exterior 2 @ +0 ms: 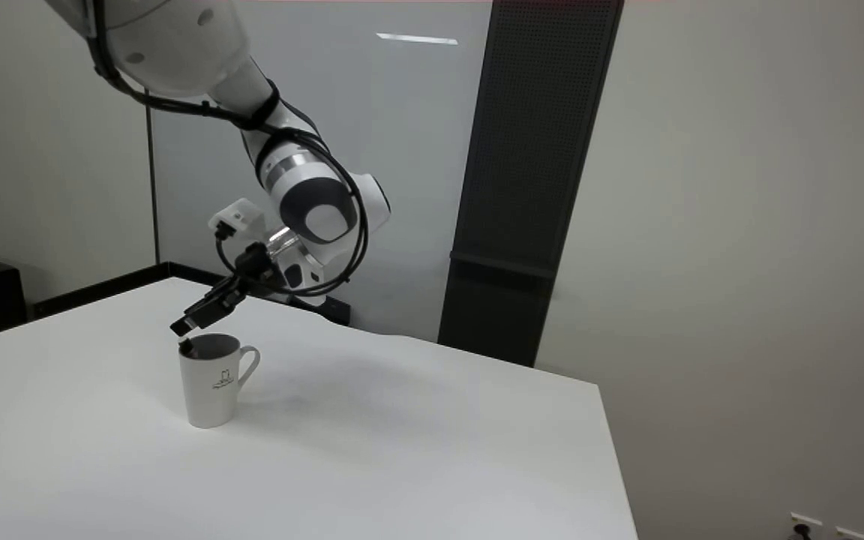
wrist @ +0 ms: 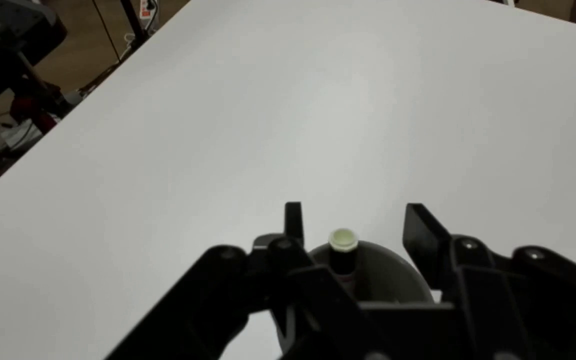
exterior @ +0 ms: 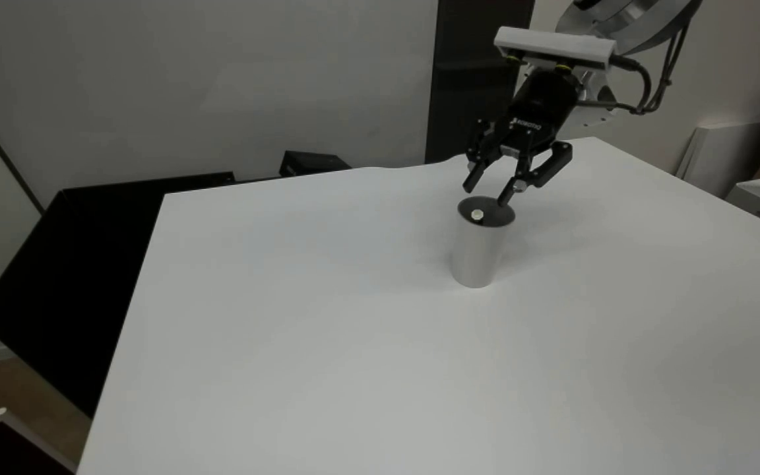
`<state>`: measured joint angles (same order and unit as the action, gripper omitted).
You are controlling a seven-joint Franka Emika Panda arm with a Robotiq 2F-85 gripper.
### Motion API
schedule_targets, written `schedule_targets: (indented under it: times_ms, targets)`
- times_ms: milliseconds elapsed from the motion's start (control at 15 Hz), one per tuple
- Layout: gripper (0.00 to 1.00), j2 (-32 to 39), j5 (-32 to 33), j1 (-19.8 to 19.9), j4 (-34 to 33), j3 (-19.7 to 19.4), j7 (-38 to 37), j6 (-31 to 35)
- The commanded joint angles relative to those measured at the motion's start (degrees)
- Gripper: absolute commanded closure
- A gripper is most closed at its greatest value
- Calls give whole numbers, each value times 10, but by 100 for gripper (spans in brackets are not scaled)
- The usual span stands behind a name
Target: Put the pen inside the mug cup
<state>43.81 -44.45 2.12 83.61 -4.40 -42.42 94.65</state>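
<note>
pen [wrist: 343, 256] in mug [exterior 2: 208, 394] by spread, “robotiq”-lettered gripper [exterior: 486, 194]

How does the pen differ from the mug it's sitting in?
Colour: what shows of the pen is mostly dark with a pale end; the mug is pale outside, dark grey inside.
Width: the pen is slim, the mug much broader.
Place: the mug stands upright on the table, while the pen is inside the mug.
Shared: neither is gripped; the fingers stand apart.

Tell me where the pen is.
The pen is inside the mug, showing between the open jaws, low and slightly right of centre in the wrist view. In an exterior view, its pale end shows in the mug's mouth, below the jaws.
</note>
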Motion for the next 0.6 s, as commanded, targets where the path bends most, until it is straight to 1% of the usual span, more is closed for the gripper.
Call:
schedule_targets:
  times_ms: [0, 67, 200, 333, 533]
  targets:
    - [9, -46, 76, -35, 17, -13, -4, 48]
    - [4, -57, 101, -42, 22, -12, -4, 66]
    - [0, -76, 150, -55, 35, -11, -4, 108]
    - [0, -96, 198, -65, 56, -9, -4, 162]
    - [0, -125, 256, -80, 103, -9, 1, 272]
